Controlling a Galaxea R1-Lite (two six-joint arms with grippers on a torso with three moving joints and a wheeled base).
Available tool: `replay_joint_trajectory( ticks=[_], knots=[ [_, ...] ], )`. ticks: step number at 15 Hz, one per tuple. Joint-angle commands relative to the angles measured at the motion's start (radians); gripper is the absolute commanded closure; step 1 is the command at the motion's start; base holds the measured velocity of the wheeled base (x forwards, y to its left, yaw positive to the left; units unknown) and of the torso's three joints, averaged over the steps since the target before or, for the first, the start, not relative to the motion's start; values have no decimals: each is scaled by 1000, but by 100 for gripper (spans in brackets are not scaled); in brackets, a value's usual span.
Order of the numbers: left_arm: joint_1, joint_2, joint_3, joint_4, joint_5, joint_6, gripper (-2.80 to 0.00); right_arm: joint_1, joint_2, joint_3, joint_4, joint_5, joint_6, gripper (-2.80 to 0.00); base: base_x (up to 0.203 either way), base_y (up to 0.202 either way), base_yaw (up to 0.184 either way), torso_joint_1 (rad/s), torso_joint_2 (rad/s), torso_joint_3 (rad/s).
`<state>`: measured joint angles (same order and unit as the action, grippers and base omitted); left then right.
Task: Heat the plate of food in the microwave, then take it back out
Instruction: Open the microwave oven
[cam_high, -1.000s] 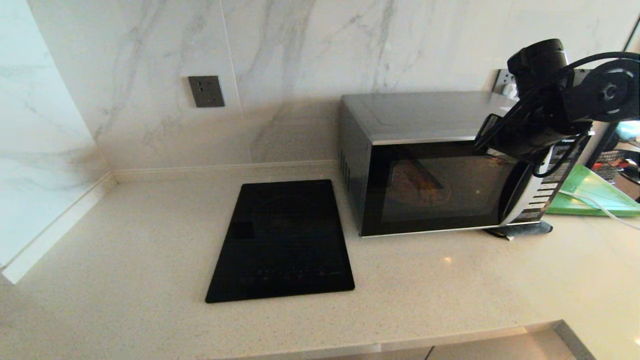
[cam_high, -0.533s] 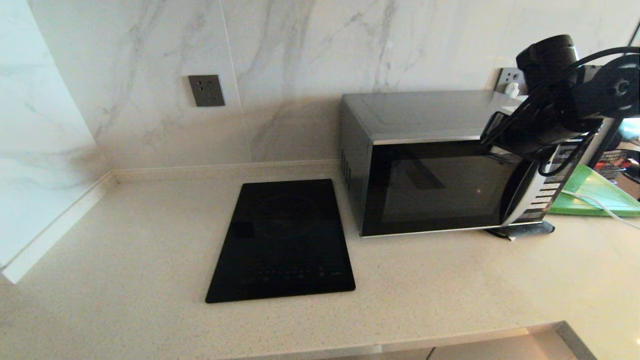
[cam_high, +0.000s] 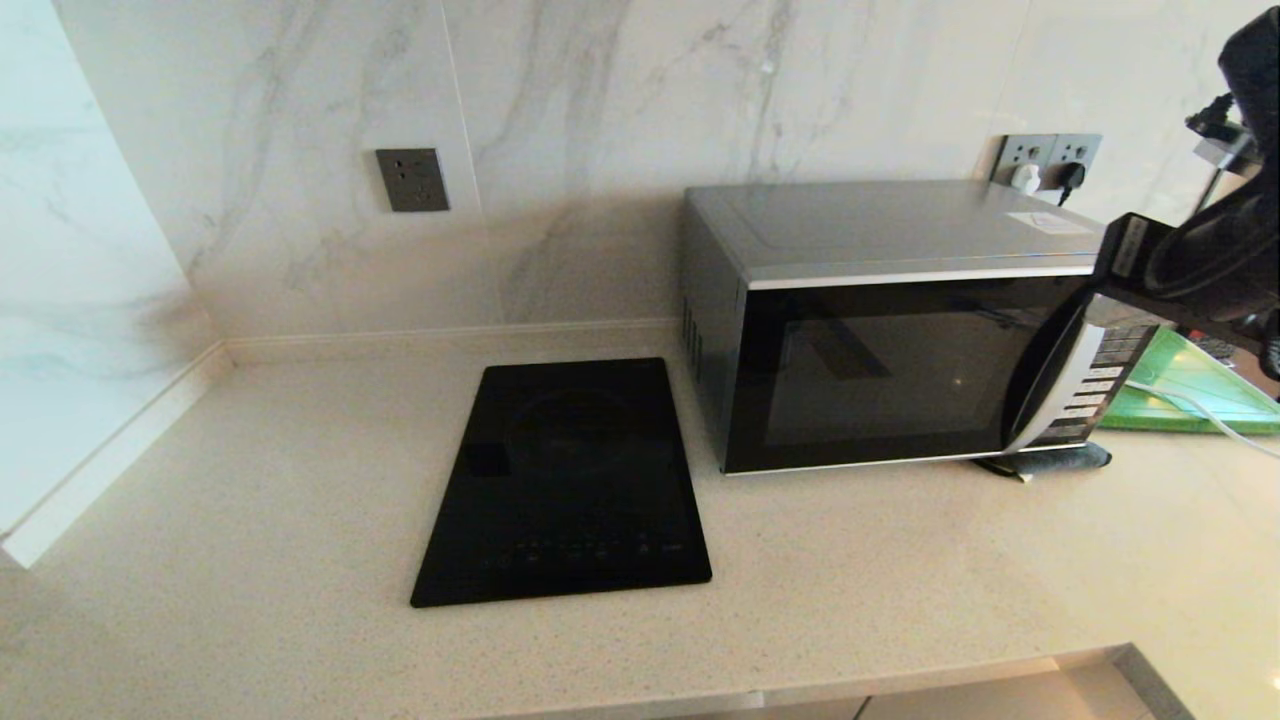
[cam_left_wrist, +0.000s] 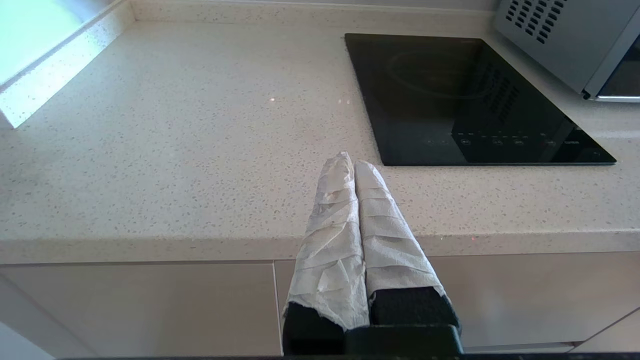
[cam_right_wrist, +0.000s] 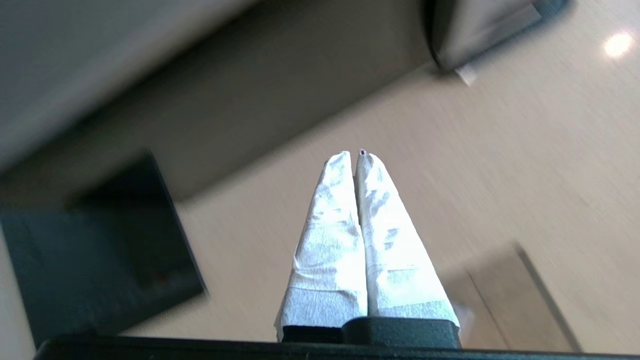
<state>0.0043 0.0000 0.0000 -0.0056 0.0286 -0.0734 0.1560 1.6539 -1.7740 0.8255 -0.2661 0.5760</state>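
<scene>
The silver-grey microwave (cam_high: 880, 320) stands at the back right of the counter with its black glass door shut and its window dark. Behind that dark glass the plate of food is hidden. My right arm (cam_high: 1200, 270) hangs at the far right edge of the head view, just off the button panel (cam_high: 1100, 375). The right gripper (cam_right_wrist: 354, 156) is shut with nothing between its white-wrapped fingers, over the bare counter. My left gripper (cam_left_wrist: 350, 162) is shut and empty, parked low in front of the counter's front edge.
A flat black cooktop (cam_high: 565, 480) lies left of the microwave. A green cutting board (cam_high: 1190, 385) with a white cable (cam_high: 1190, 412) across it sits to the right. A dark cloth (cam_high: 1050, 462) lies by the microwave's right front corner. Plugged wall sockets (cam_high: 1045, 160) are behind it.
The microwave's window was lit and showed the food one second ago; it is dark now. My right arm has drawn back from the panel, to the right and upward.
</scene>
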Motion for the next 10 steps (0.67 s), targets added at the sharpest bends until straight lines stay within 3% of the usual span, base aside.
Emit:
replay_joint_trajectory(
  ticks=[1, 6, 10],
  knots=[
    [0, 2, 0, -1, 1, 0, 0, -26, -182, 155, 16, -1, -20, 0, 0, 0, 0, 0, 0, 0],
    [0, 2, 0, -1, 1, 0, 0, -106, -530, 500, 21, 6, -192, 0, 0, 0, 0, 0, 0, 0],
    [0, 2, 0, -1, 1, 0, 0, -126, -850, 702, 16, 34, -291, 0, 0, 0, 0, 0, 0, 0]
  ],
)
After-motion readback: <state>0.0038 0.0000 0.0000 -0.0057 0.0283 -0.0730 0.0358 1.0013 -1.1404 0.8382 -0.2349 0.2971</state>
